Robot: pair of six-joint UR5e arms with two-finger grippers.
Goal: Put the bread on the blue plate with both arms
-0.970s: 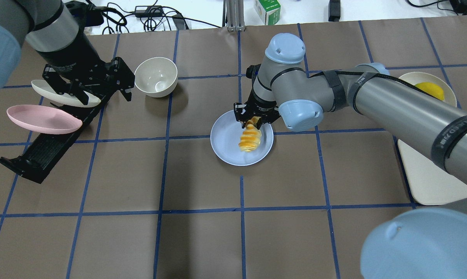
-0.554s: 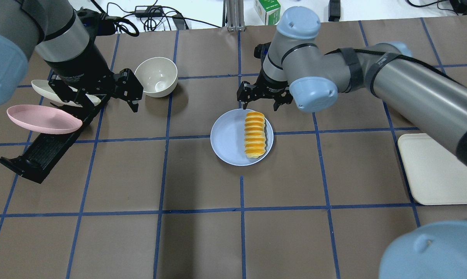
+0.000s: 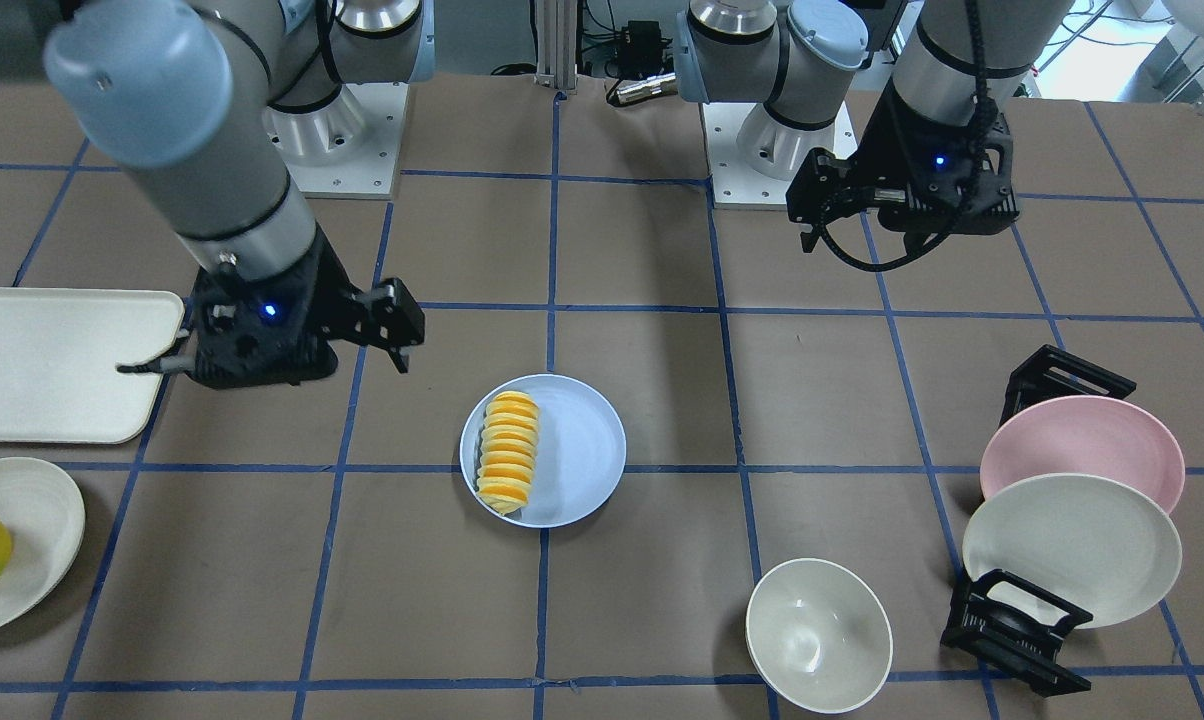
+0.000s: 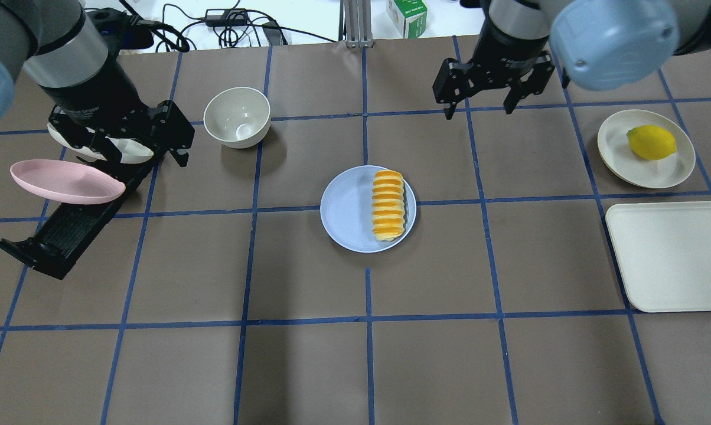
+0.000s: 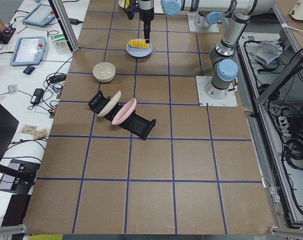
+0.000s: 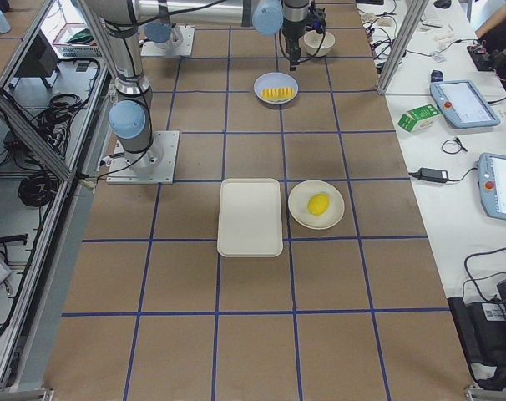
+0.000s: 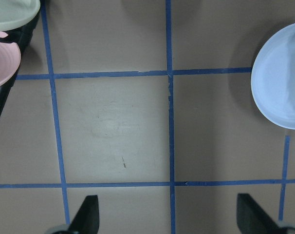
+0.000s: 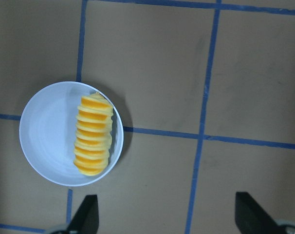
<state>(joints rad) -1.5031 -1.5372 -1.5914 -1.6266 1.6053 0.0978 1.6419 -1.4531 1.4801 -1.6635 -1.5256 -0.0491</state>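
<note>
The bread (image 4: 388, 205), a ridged yellow-orange and cream loaf, lies flat on the right half of the blue plate (image 4: 343, 212) at the table's middle. It also shows in the right wrist view (image 8: 93, 135) on the plate (image 8: 47, 131). My right gripper (image 4: 478, 110) is open and empty, raised well behind and to the right of the plate. My left gripper (image 4: 152, 156) is open and empty, over the bare table between the dish rack and the plate. In the left wrist view about half the plate shows at the right.
A white bowl (image 4: 237, 116) stands behind and left of the plate. A black rack (image 4: 66, 230) holds a pink plate (image 4: 66, 182) and an off-white plate (image 3: 1072, 545). A lemon (image 4: 651, 141) sits on an off-white plate (image 4: 615, 150). A cream tray (image 4: 674, 254) lies at the right.
My right gripper let go of the bread, which now lies flat on the blue plate, then rose and moved back and right. My left gripper shifted only slightly near the rack.
</note>
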